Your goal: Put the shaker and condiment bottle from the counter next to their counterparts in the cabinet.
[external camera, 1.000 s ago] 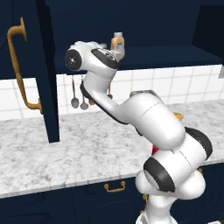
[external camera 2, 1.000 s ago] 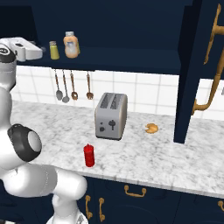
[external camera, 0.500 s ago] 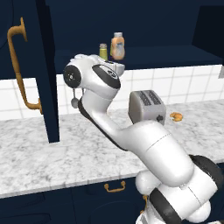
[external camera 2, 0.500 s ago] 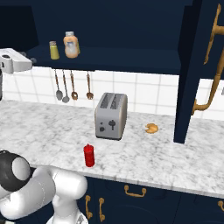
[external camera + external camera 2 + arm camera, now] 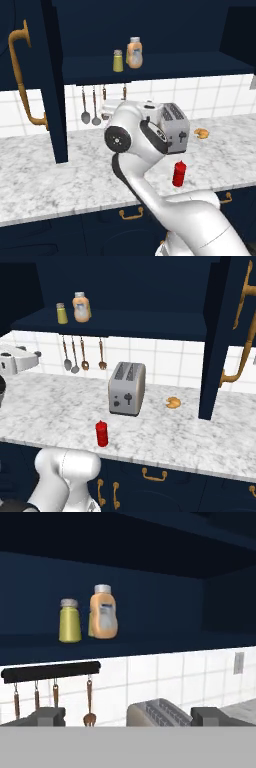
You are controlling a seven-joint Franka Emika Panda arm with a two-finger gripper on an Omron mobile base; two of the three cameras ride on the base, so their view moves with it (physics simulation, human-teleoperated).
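Navy cabinet stands open above the marbled counter, door w/ brass handle swung to the left. On its shelf, toward the left end, the shaker stands upright just beside the peach-orange bottle — close, but can't tell if touching. So the shaker half looks done. Utensil rail hangs under the shelf edge against the tile. In the hand view the gripper shows both fingertips wide apart, nothing between them, aimed at the shelf from below. Further right, the toaster sits mid-counter, and the condiment bottle stands upright near the counter's front edge, ahead of the toaster — untouched. A croissant lies right of the toaster. Next, prob.: swing down to the red bottle, close on its body, lift to the shelf.
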